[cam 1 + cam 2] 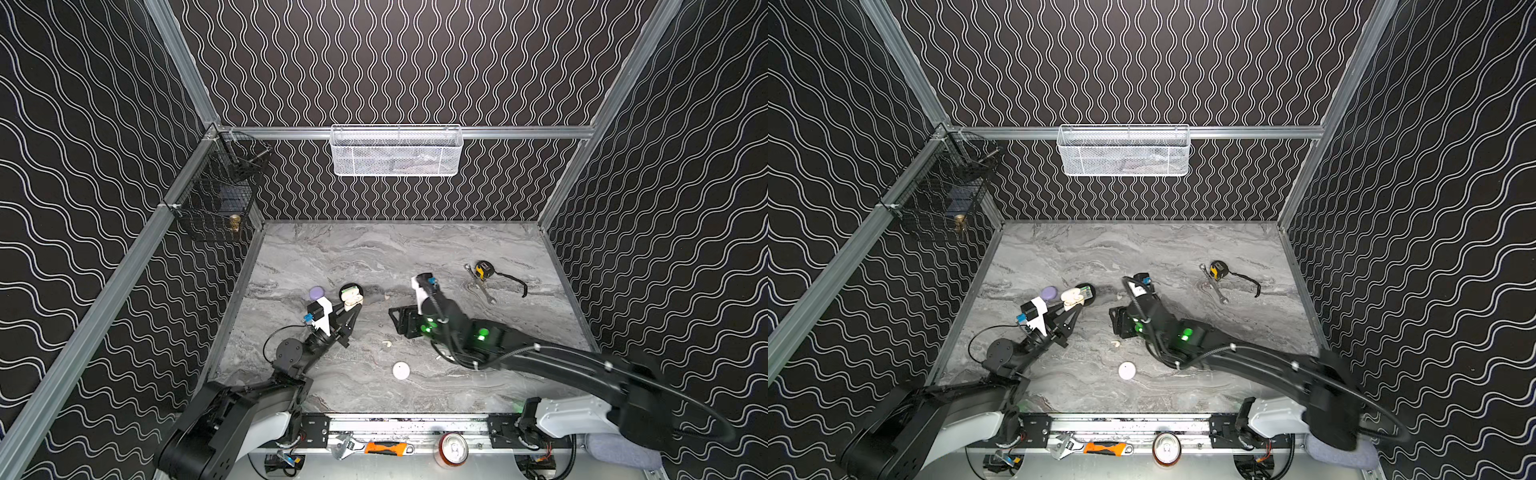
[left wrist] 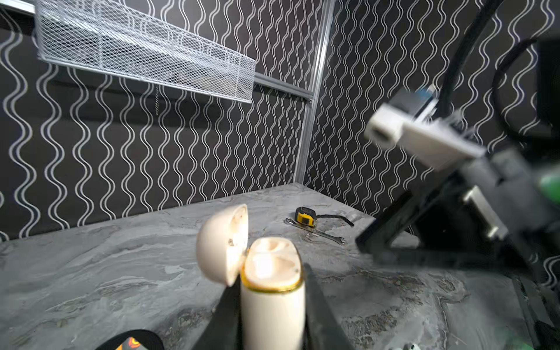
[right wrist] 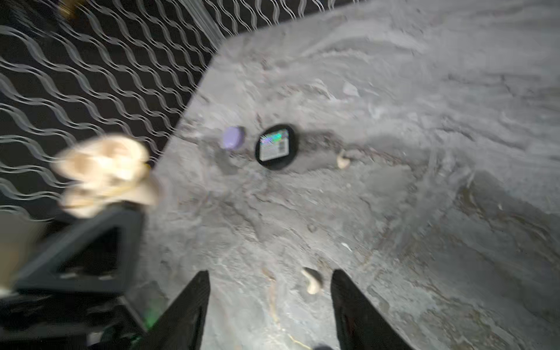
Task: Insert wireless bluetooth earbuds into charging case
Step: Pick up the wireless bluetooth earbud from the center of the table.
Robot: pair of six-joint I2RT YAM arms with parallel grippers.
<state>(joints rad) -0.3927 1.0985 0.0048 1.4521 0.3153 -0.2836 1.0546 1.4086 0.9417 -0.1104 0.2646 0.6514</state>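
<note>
The left jaws are clamped on an upright cream case (image 2: 272, 303), its lid open. The right jaws stand apart, empty, with a cream earbud (image 3: 311, 281) on the bench (image 1: 415, 257) between their tips. A second earbud (image 3: 343, 159) lies near a black disc (image 3: 276, 146).

The case (image 2: 272, 309) looks glossy cream plastic, the tabletop (image 1: 374, 257) matt marble-patterned, the basket (image 1: 395, 160) white metal mesh

My left gripper (image 1: 351, 307) is gripping a small cream plastic charging case (image 1: 351, 297), lid open, over the grey marbled tabletop (image 1: 415, 249). A tiny cream stemmed earbud (image 1: 386, 344) is lying on it between my two arms, near my right gripper (image 1: 400, 322). A round white plastic case (image 1: 401, 370) is sitting nearer the front edge, apart from both grippers.
</note>
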